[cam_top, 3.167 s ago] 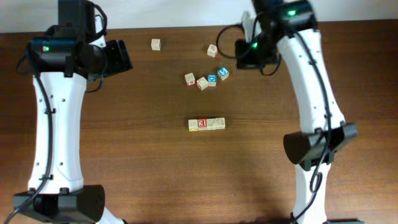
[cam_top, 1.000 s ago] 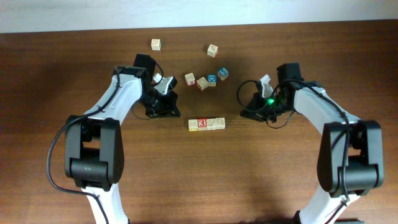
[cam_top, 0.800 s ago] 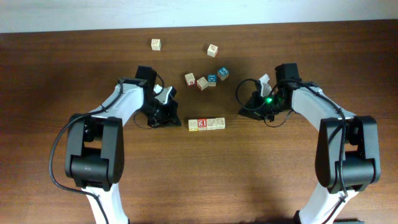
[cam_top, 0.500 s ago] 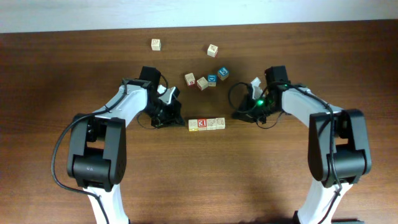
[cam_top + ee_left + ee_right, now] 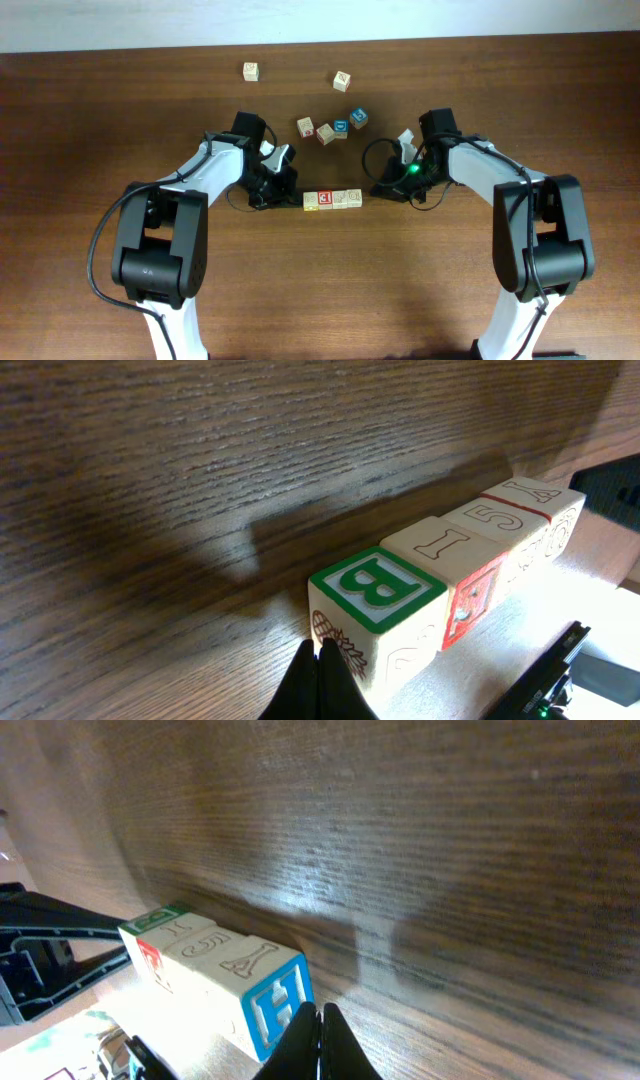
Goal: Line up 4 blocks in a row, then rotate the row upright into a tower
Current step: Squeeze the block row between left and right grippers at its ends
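We take this for a robotics lab bench. A white-and-black jointed left robot arm (image 5: 215, 165) and a matching right robot arm (image 5: 500, 172), black cables looped at their wrists, lean over a dark brown wood-grain table (image 5: 80, 120). Plain pale wall (image 5: 300, 20) behind. Small pale wooden letter cubes (image 5: 332, 199) lie on top.

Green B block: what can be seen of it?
The green B block is a pale wooden cube; its back side is framed green with a green B, one side carries a reddish line drawing. It sits upright at the left end of the row, flush against the I block. The shut left gripper sits at its lower end edge.
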`<act>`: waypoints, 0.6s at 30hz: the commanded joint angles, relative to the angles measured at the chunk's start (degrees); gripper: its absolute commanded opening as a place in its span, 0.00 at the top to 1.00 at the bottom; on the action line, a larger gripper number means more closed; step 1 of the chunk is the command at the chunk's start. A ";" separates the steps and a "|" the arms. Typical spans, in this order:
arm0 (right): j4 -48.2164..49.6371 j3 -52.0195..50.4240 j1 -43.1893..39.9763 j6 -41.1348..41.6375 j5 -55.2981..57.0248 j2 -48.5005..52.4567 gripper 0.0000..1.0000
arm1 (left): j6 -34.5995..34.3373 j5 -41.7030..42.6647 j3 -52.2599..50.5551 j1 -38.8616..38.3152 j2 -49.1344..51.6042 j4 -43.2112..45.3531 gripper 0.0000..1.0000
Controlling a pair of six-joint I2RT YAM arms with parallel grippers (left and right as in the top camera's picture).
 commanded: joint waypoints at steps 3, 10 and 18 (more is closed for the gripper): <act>-0.76 0.87 1.01 -4.55 -0.98 0.44 0.96 | -0.52 1.03 -0.61 -0.13 0.20 0.22 1.00; -1.29 1.64 2.80 -8.11 -0.72 0.44 0.96 | -0.52 1.05 -0.61 -0.13 0.20 0.22 1.00; -5.07 4.96 6.47 -9.33 5.51 0.44 0.96 | -0.52 1.07 -0.61 -0.13 0.20 0.17 1.00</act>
